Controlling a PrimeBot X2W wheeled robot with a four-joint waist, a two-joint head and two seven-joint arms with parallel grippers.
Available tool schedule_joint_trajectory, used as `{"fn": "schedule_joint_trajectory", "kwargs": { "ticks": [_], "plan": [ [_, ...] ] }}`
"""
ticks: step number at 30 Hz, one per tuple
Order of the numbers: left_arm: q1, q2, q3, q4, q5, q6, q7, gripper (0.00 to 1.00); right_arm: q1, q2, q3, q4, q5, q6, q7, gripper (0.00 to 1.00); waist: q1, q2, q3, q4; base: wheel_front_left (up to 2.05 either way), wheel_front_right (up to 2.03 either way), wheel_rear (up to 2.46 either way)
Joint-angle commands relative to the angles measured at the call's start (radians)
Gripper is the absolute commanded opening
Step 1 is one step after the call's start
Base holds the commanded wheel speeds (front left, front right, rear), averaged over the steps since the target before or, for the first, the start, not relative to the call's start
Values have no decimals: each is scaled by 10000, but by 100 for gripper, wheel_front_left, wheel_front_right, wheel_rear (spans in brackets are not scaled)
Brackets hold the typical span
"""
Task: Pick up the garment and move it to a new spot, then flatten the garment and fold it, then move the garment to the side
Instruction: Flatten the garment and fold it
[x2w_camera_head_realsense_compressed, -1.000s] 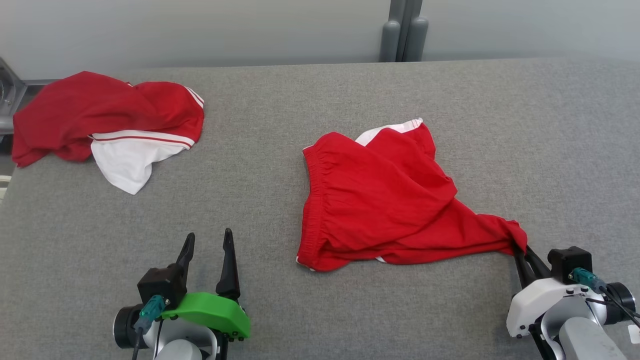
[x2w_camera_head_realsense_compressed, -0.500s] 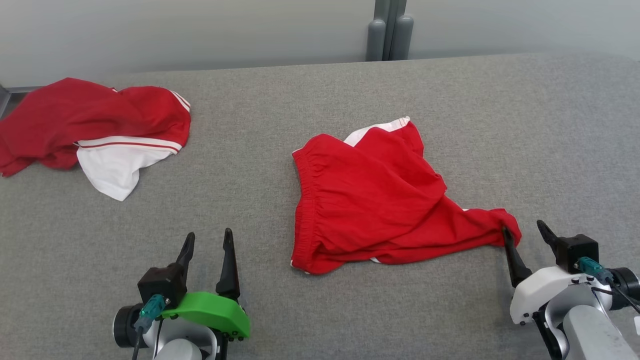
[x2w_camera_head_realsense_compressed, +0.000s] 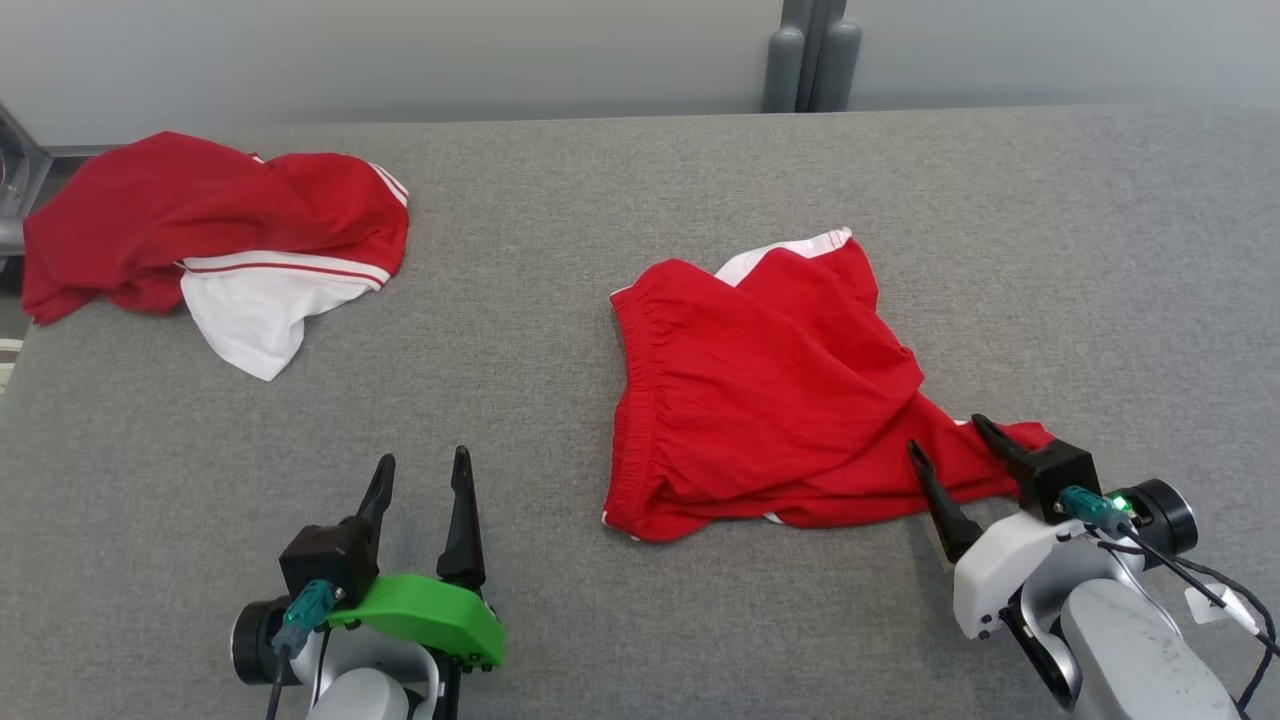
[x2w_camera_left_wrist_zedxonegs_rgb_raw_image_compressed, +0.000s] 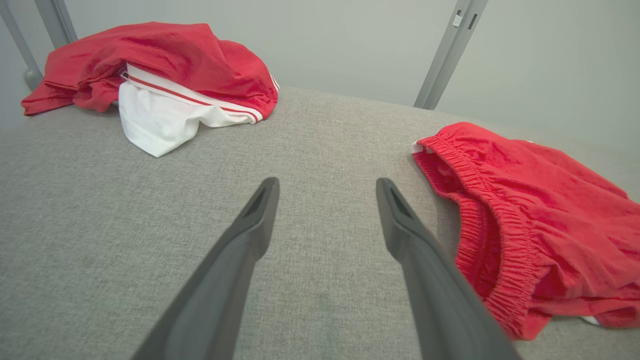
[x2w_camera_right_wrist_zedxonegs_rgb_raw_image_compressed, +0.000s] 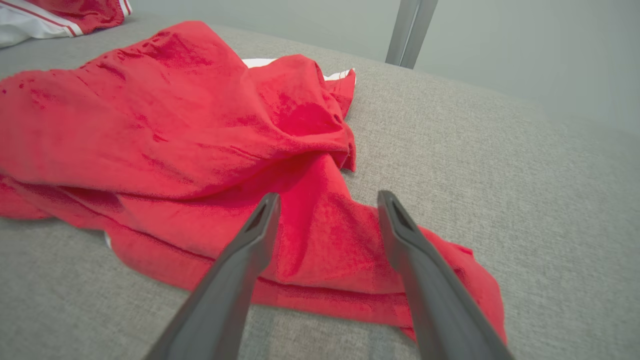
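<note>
Lying crumpled near the middle of the grey woven tabletop (x2w_camera_head_realsense_compressed: 560, 620), a pair of red shorts (x2w_camera_head_realsense_compressed: 770, 390) turns its gathered elastic waistband (x2w_camera_head_realsense_compressed: 630, 400) towards the robot's left. A sliver of white trim (x2w_camera_head_realsense_compressed: 790, 250) peeks from the far edge, and one leg is drawn out into a narrow, wrinkled tail towards the right hand (x2w_camera_head_realsense_compressed: 945, 432). That hand's two long dark fingers are spread wide over the tail near its end, with nothing clamped between them; whether their tips touch the cloth cannot be told. The soft fabric lies slack on the felt-like surface. The left hand (x2w_camera_head_realsense_compressed: 424, 456), carried on a bright green wrist shell (x2w_camera_head_realsense_compressed: 425, 620), sits over bare tabletop well apart from the shorts, its tapered fingers likewise parted and empty. At the tabletop's far left corner a second garment (x2w_camera_head_realsense_compressed: 210, 215), deep red with a white panel and thin red-and-white stripes, sits in a loose heap. A pale grey post (x2w_camera_head_realsense_compressed: 810, 50) rises behind the far edge against a plain wall.
</note>
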Motion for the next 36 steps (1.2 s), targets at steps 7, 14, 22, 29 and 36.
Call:
{"fn": "schedule_joint_trajectory", "kwargs": {
  "ticks": [7,14,22,29,36],
  "plan": [
    [-205,-71,36,43,9,-54,9,100,-949,-198,773,1344,364,1,845,12,0,0,188,532,0,0,0],
    [-20,-99,171,60,55,-8,8,100,-1009,-347,1030,810,826,1,224,0,0,0,107,556,0,0,0],
    [4,-124,212,-8,151,-6,8,100,-836,-252,720,-913,744,1,-116,0,0,0,121,271,0,0,0],
    [-243,-191,83,-27,250,-184,8,100,-1919,35,601,-633,696,1,420,0,0,0,288,555,0,0,0],
    [-544,-366,-122,-130,390,-335,8,100,-3851,167,522,1668,649,1,451,0,0,0,598,1193,0,0,0]
  ]
}}
